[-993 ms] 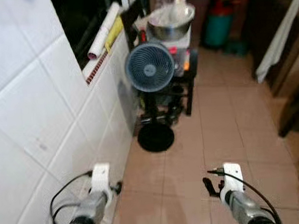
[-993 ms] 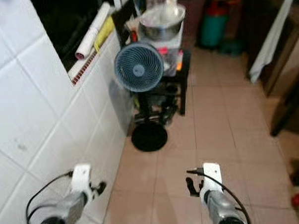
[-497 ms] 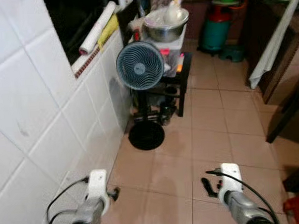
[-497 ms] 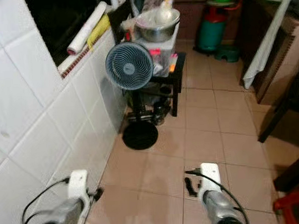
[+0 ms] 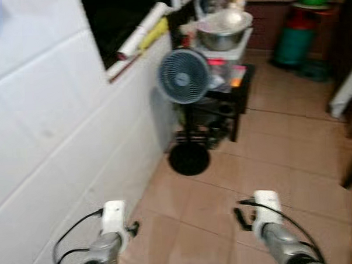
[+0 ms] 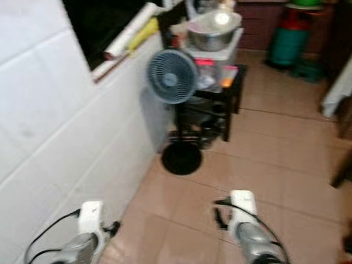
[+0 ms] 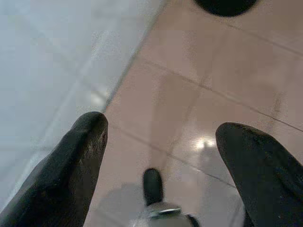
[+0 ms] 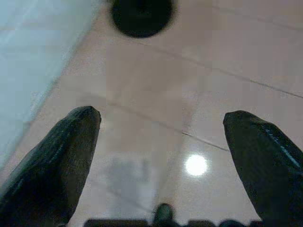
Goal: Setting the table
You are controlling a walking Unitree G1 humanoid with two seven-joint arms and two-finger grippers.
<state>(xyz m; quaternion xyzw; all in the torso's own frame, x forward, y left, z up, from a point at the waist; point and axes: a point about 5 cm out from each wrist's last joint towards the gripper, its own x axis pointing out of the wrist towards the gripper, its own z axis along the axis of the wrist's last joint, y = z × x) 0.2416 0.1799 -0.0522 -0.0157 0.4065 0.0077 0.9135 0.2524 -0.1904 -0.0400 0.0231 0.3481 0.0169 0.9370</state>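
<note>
nearest, both arms reach forward low over a tan tiled floor [image 5: 282,162]. the left gripper [image 7: 161,142] hangs beside the white tiled wall [image 5: 53,125], its two black fingers [image 7: 80,156] spread wide apart with nothing between them. the right gripper [image 8: 161,137] hangs over bare floor tiles, its fingers [image 8: 66,151] also spread wide and holding nothing. a black cable runs along each wrist.

further ahead, a standing fan [image 5: 184,76] with a round grey grille rises on a thin pole from a round black base [image 5: 189,159] on the floor, just beside the wall. right behind the fan is a small black table [image 5: 236,94] with cluttered shelves under it. on top of it sits a pale box, and on that a metal bowl [image 5: 225,31].

along the wall, a window ledge carries a rolled white sheet [image 5: 142,31] and something yellow next to it.

farthest back, a green and red cylinder [image 5: 294,39] stands on the floor, and a white cloth [image 5: 346,92] hangs at the right edge. the picture is blurred.
</note>
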